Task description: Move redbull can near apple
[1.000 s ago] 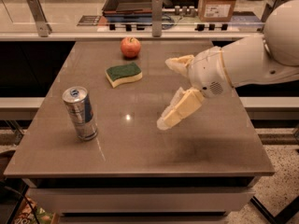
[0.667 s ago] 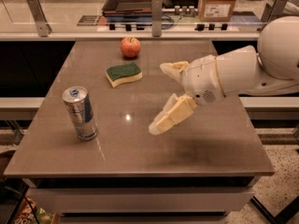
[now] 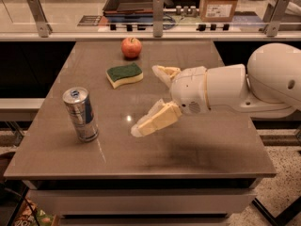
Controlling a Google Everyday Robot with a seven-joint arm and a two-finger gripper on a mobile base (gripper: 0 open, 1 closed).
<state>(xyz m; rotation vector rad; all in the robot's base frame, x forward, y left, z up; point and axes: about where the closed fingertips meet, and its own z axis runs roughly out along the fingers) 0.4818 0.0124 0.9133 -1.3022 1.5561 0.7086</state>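
Observation:
The redbull can [image 3: 81, 114], tall, slim, silver with blue panels, stands upright near the table's front left. The apple [image 3: 131, 47], small, round and red, sits at the far side of the table. My gripper [image 3: 148, 100] is open and empty above the middle of the table. One cream finger [image 3: 153, 121] points down-left towards the can, the other [image 3: 164, 72] reaches towards the back. The gripper is to the right of the can, apart from it, and in front of the apple.
A green and yellow sponge [image 3: 124, 74] lies between the apple and the can, just left of the gripper. The brown table [image 3: 207, 149] ends at a front edge close below. A railing, a tray and a cardboard box stand behind the table.
My gripper has moved left across the table towards the can, still open. The can, apple and sponge have not moved.

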